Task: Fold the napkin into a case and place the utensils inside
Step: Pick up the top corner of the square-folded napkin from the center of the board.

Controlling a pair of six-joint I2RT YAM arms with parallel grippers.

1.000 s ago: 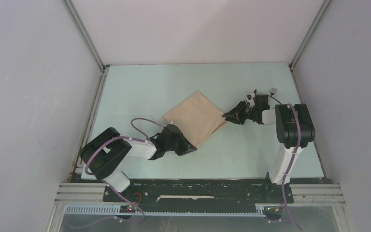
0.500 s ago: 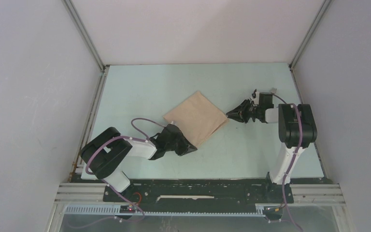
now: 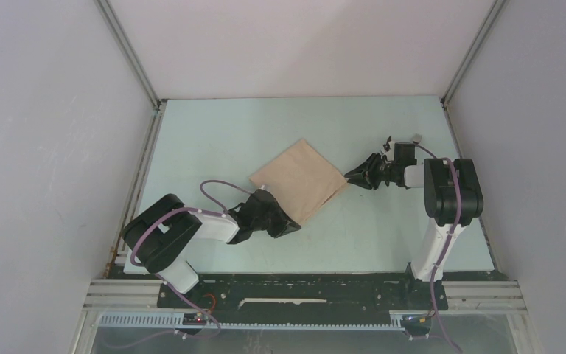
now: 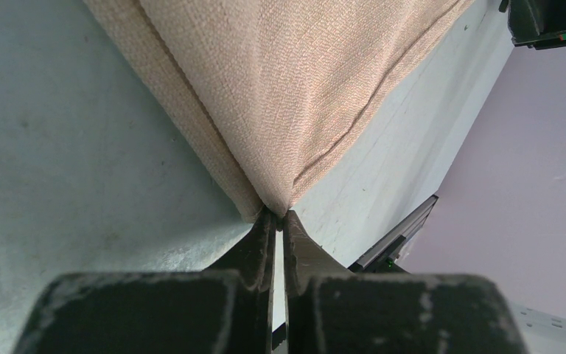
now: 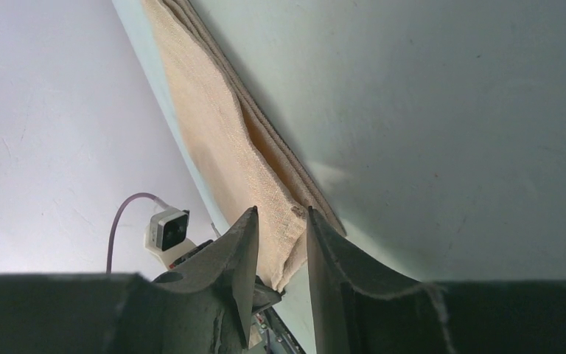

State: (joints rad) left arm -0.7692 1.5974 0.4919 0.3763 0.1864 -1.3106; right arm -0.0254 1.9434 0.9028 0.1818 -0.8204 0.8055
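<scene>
Napkin (image 3: 298, 181) lies folded flat on the table (image 3: 228, 125), set cornerwise between both claws. The left claw (image 4: 280, 214) pinches its near corner tight. The right claw (image 5: 280, 217) has parted jaws around the right corner; whether it grips cannot be told. The edge joining those corners would likely fold away, far-left.

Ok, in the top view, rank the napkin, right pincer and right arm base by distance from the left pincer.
From the left pincer:
1. napkin, near corner at its tips.
2. right pincer, at the napkin's right corner.
3. right arm base, near edge, far right.
</scene>
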